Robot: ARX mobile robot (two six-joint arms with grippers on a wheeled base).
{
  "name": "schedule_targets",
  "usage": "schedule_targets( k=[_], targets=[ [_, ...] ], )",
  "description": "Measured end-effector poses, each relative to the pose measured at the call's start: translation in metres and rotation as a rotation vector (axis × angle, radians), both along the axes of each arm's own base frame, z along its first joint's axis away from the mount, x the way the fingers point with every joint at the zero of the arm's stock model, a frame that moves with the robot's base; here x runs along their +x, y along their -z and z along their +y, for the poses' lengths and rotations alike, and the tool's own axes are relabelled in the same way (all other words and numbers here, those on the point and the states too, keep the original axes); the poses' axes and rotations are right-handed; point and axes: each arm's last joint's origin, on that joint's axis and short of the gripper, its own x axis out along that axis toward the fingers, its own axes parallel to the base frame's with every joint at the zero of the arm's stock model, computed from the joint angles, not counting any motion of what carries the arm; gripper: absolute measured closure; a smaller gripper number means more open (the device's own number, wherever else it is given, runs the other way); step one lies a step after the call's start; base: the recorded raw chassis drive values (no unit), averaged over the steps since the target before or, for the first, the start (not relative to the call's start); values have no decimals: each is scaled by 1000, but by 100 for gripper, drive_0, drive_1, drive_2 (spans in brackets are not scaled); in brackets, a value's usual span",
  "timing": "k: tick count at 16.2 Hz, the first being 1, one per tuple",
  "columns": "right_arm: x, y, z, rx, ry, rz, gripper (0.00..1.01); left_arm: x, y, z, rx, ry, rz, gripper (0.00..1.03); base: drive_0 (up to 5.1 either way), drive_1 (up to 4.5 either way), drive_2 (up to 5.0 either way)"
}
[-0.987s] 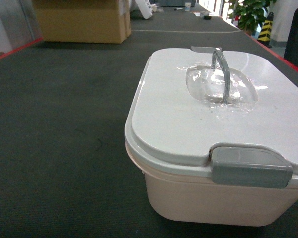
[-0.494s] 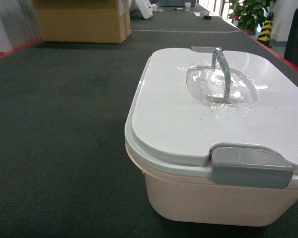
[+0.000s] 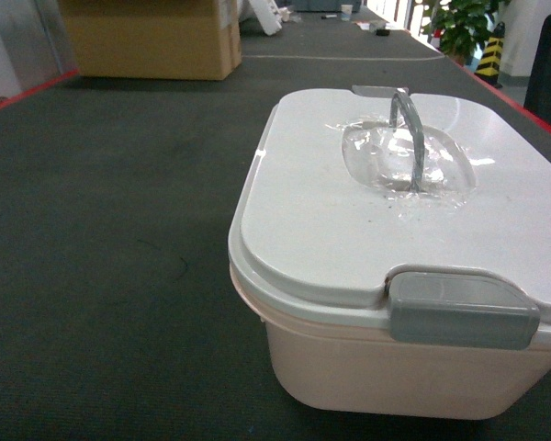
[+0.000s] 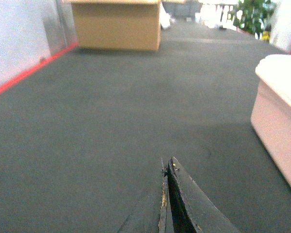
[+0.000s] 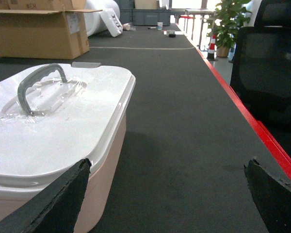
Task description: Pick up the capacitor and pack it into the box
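The pale pink box [image 3: 376, 367] stands on the dark mat at the front right of the head view. Its white lid [image 3: 321, 211] is on, the grey handle [image 3: 409, 129] stands upright and a grey latch [image 3: 464, 310] faces me. No capacitor shows in any view. My left gripper [image 4: 167, 162] is shut with nothing in it, low over bare mat, with the box [image 4: 276, 121] off to its right. My right gripper [image 5: 167, 167] is open and empty just right of the box [image 5: 63, 126], its left fingertip [image 5: 80, 170] by the lid's edge. Neither gripper appears in the head view.
A brown cardboard carton [image 3: 147, 41] stands at the far left of the mat. A red stripe [image 5: 242, 111] marks the mat's right edge, with a black chair [image 5: 271, 73] beyond it. Another red stripe [image 4: 29, 73] runs along the left edge. A potted plant [image 3: 459, 28] is far back.
The box sits a hair further left in the head view; nothing else differs.
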Motion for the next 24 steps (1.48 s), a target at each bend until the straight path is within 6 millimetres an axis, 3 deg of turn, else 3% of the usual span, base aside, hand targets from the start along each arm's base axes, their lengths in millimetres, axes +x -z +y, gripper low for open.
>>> schedule_targets(
  k=[2, 4, 11, 13, 24],
  targets=[
    [0, 0, 0, 0, 0, -2, 3, 0, 0, 0, 0, -1, 2, 101, 0, 0, 0],
    [0, 0, 0, 0, 0, 1, 3, 0, -1, 0, -2, 0, -13, 88, 0, 0, 0],
    [0, 0, 0, 0, 0, 0, 3, 0, -1, 0, -2, 0, -7, 16, 0, 0, 0],
    [0, 0, 0, 0, 0, 0, 3, 0, -1, 0, -2, 0, -7, 3, 0, 0, 0],
    [0, 0, 0, 0, 0, 0, 3, 0, -1, 0, -2, 0, -7, 5, 0, 0, 0]
  ],
)
